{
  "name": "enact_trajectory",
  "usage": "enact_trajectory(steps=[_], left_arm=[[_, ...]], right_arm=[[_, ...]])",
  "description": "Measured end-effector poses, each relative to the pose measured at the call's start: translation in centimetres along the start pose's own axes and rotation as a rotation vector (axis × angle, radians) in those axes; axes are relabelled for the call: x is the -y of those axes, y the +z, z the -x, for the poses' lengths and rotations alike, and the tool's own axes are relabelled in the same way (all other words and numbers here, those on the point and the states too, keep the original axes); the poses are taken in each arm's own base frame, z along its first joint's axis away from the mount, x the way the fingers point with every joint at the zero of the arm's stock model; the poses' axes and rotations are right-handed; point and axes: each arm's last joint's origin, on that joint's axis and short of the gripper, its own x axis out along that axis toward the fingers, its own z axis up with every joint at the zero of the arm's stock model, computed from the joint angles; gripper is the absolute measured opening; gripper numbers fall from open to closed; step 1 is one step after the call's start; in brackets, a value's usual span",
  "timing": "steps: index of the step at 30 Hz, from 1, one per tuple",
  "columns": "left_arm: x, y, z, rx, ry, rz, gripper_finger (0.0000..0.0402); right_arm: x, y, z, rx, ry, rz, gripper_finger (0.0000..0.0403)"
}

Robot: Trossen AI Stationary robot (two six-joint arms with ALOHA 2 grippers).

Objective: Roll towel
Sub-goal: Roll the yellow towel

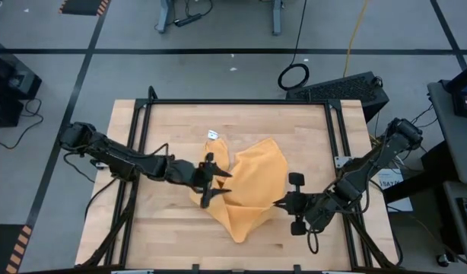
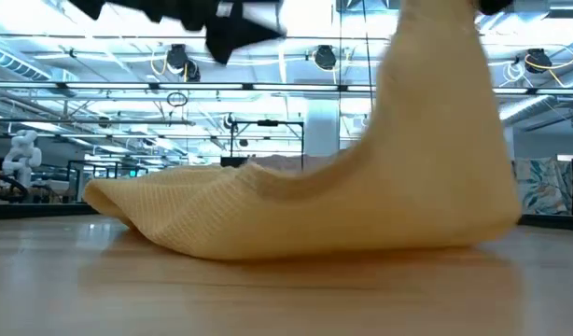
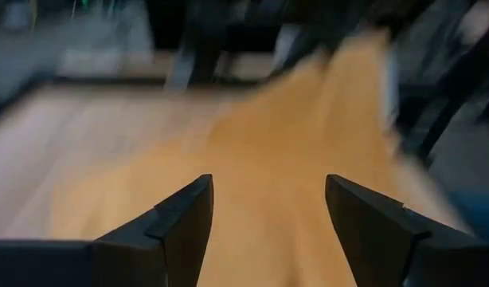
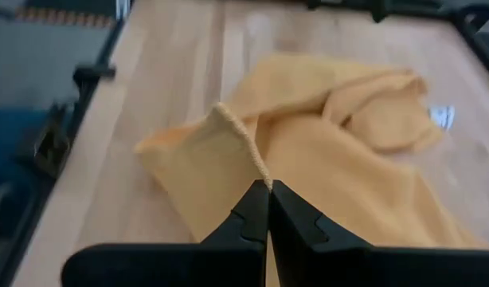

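The mustard-yellow towel (image 1: 245,186) lies crumpled in the middle of the wooden table, with its right part pulled up off the wood (image 2: 436,112). My right gripper (image 1: 278,204) comes in from the table's right side and is shut on that raised part. My left gripper (image 1: 222,183) comes in from the left and hovers open over the towel's left part. In the left wrist view the cloth (image 3: 268,143) shows between and beyond its spread fingers (image 3: 268,187). In the low view it (image 2: 240,33) stands well above the cloth. My right gripper pinches the towel's hemmed edge (image 4: 256,171) between its two shut fingers (image 4: 268,191). The fingers slant down from the table's right side. The held edge rises from the table toward the fingers, while the rest of the towel (image 4: 348,159) lies loosely bunched on the wood.
A small white tag (image 1: 212,135) lies at the towel's far left corner. Black frame rails (image 1: 233,101) run along the table's far edge and both sides. Bare wood shows at the near left (image 1: 161,228) and along the far side.
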Motion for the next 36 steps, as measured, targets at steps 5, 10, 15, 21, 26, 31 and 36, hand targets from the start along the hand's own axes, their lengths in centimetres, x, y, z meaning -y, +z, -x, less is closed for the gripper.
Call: enact_trajectory(steps=[5, 10, 15, 21, 26, 31, 36], left_arm=[[1.4, -0.1, -1.2, 0.107, 0.005, -0.01, 0.0249], [2.4, -0.6, -3.4, 0.143, 0.031, -0.005, 0.0275], [2.8, 0.4, -5.3, 0.178, 0.085, -0.025, 0.0301], [3.1, 1.5, -6.0, 0.201, 0.091, -0.055, 0.0294], [3.0, 0.9, -6.2, 0.129, 0.115, -0.075, 0.0231], [2.7, 0.5, -6.3, 0.084, 0.17, -0.078, 0.0171], [2.6, 0.5, -6.2, 0.085, 0.201, -0.093, 0.0106]], right_arm=[[1.3, 1.3, -0.8, 0.099, -0.103, -0.055, 0.0], [2.5, 2.3, -1.5, 0.137, -0.141, -0.102, 0.0], [3.3, 2.6, -2.3, 0.138, -0.175, -0.109, 0.0], [3.4, 2.0, -4.0, 0.092, -0.211, -0.085, 0.0], [3.3, 1.8, -4.7, 0.077, -0.219, -0.075, 0.0], [3.3, 2.0, -4.7, 0.088, -0.212, -0.061, 0.0], [3.2, 2.1, -4.7, 0.102, -0.207, -0.047, 0.0]])
